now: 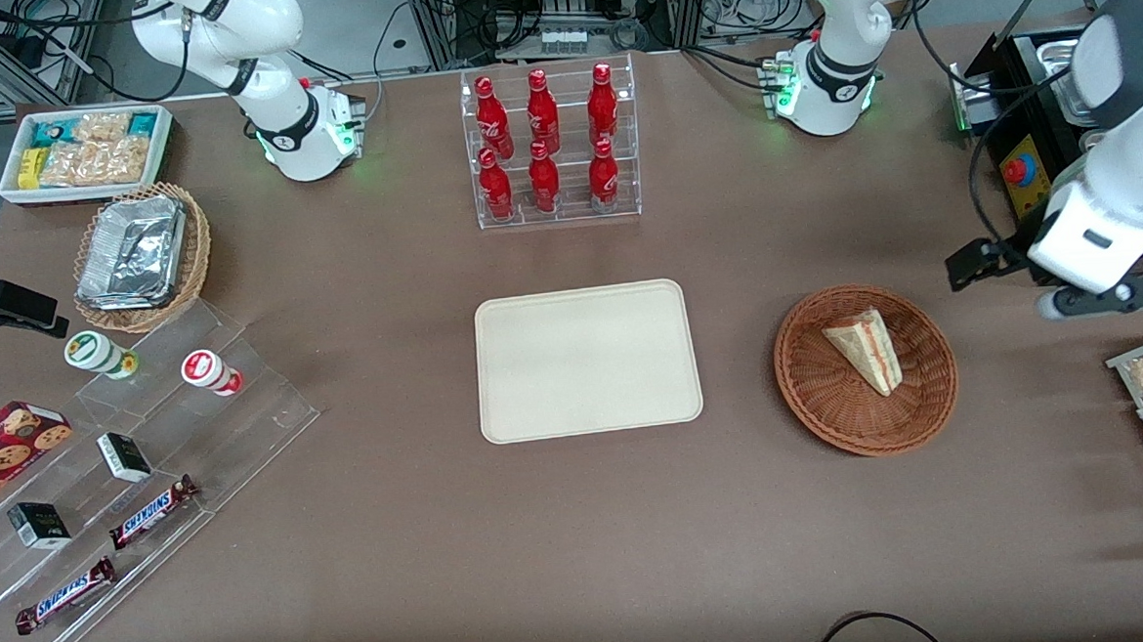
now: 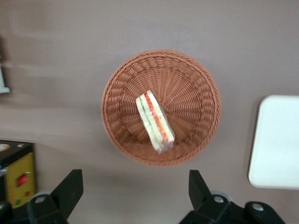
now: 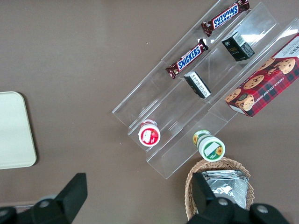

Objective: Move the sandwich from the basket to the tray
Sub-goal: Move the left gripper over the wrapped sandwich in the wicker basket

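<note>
The end effector (image 2: 135, 191) hangs above the table (image 1: 397, 545) with its fingers (image 2: 70, 186) spread wide, gripping nothing, near the basket (image 1: 810, 397). The sandwich (image 1: 863, 347) lies inside that basket. The tray (image 1: 587, 360) sits bare, well apart, toward the table's middle.

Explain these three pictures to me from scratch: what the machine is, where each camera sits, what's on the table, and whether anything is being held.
These are two white robot arms at a brown table. One picture looks down from the front; the other two come from cameras on each arm's wrist. The working arm's gripper, two black fingers spread open, hangs above the table beside the reddish-brown wicker basket and holds nothing. The sandwich, a plastic-wrapped triangular wedge, lies in that basket. The cream tray beside it is bare. Farther from the front camera stands a clear rack of red bottles. Toward the parked arm's end are Snickers bars, a cookie box and a tan basket with foil containers.
</note>
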